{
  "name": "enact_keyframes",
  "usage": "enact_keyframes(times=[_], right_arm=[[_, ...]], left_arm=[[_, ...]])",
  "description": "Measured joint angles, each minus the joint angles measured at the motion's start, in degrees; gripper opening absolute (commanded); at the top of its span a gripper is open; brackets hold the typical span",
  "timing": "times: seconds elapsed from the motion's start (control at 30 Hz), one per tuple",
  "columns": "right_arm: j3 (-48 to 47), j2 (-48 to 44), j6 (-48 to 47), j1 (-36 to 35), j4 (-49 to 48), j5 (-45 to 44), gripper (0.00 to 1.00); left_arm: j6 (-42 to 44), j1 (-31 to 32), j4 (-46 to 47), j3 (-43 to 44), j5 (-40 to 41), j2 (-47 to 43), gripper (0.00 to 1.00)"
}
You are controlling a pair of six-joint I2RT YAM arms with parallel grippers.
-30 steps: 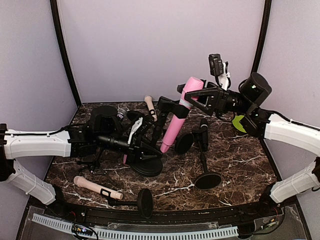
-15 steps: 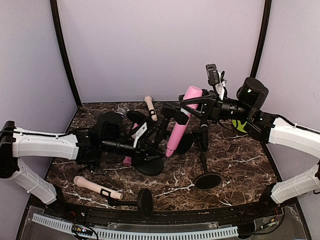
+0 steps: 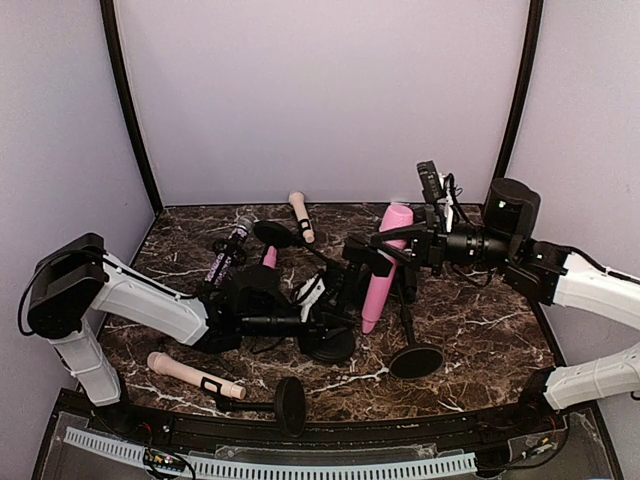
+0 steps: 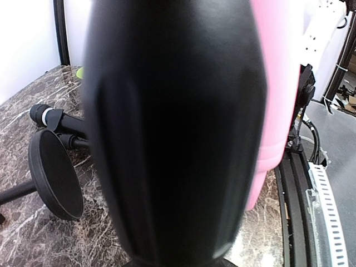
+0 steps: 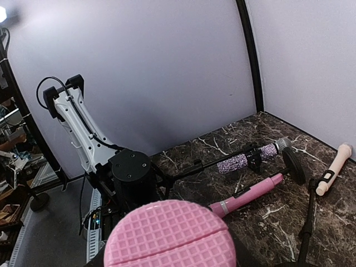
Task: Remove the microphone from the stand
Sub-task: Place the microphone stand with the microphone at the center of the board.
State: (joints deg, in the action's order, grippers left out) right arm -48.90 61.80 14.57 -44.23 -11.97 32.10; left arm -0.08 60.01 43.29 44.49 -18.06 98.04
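A thick pink microphone [image 3: 384, 268] stands tilted in the clip of a black stand [image 3: 335, 345] at the table's middle. My right gripper [image 3: 397, 243] reaches in from the right and is shut on the microphone's upper part. The waffle-patterned pink head [image 5: 167, 236] fills the bottom of the right wrist view and hides the fingers. My left gripper [image 3: 305, 322] lies low over the table and is shut on the stand near its base. A blurred black part of the stand [image 4: 172, 128] blocks the left wrist view, with the pink body [image 4: 275, 83] behind it.
A black microphone on its stand [image 3: 408, 262] with round base [image 3: 415, 360] lies on its side just right of the pink one. A beige microphone [image 3: 190, 373] lies front left beside a tipped stand [image 3: 290, 405]. A purple glitter microphone [image 3: 228, 250], a thin pink one [image 5: 250, 194] and another beige one [image 3: 298, 215] lie behind.
The left arm has moved the stand and pink microphone right and down. The right gripper came down with it and closed on the microphone's upper part.
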Motion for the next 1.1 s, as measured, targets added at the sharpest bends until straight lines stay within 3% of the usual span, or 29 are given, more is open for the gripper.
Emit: enact_keyframes(times=[0.53,0.67,1.1], right_arm=[[6.7,0.3,-0.6,-1.5,-0.9,-9.0,0.26],[7.5,1.2,-0.6,-1.6,-0.9,-10.3,0.26],[7.7,2.7,-0.7,-2.2,-3.0,-12.5,0.28]], left_arm=[[-1.8,0.4,13.4,-0.5,2.6,13.1,0.01],[-2.0,0.4,14.5,-0.5,3.7,14.9,0.10],[0.3,1.9,18.4,-0.6,3.3,15.9,0.51]])
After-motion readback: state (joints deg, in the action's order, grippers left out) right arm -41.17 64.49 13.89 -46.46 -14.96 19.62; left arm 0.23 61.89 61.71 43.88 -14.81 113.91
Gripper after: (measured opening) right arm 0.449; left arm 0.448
